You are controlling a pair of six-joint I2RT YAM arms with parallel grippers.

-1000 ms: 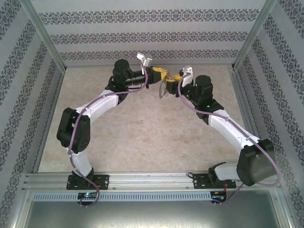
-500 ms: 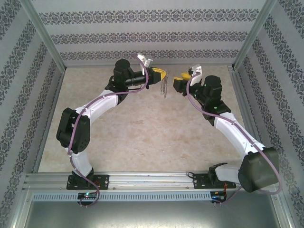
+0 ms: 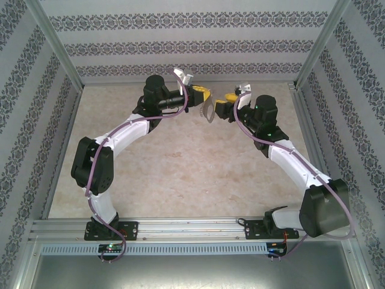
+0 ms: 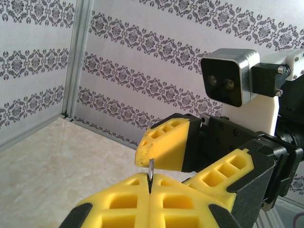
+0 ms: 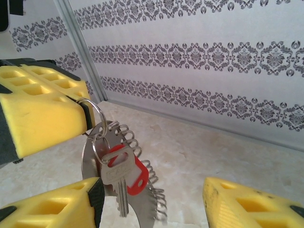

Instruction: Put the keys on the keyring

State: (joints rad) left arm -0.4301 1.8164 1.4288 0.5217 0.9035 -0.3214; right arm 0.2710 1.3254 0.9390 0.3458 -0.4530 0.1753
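**Now: keyring pinched in the air, right end effector open around it**

Presently the keyring is held above the far part of the counter, between the two arms. The left end effector is closed, and only a thin bend of wire at the top of the keyring is gripped at the very tip of its yellow pads. The rest of the bunch is left hanging free below.

In the right wrist view the keyring is seen with its row of small coils on one side. The key, with its silver head and blade and a red tag behind, hangs against it. It appears to be already threaded on a small ring at the top, but whether it sits on the oval loop itself cannot be told.

The right end effector is widely open and nothing is held in it. One finger is just beside the hanging bunch and the other is well apart.

Several failures are judged possible from here:

- The wire may slip or turn between the soft pads, because so little of it is gripped, and the bunch would then drop to the counter.
- The bunch may be set swinging if it is touched by the near finger.
- The coils may be caught instead of the key if the right end effector is closed now.
- The two end effectors are very near, so their pads may be knocked together.
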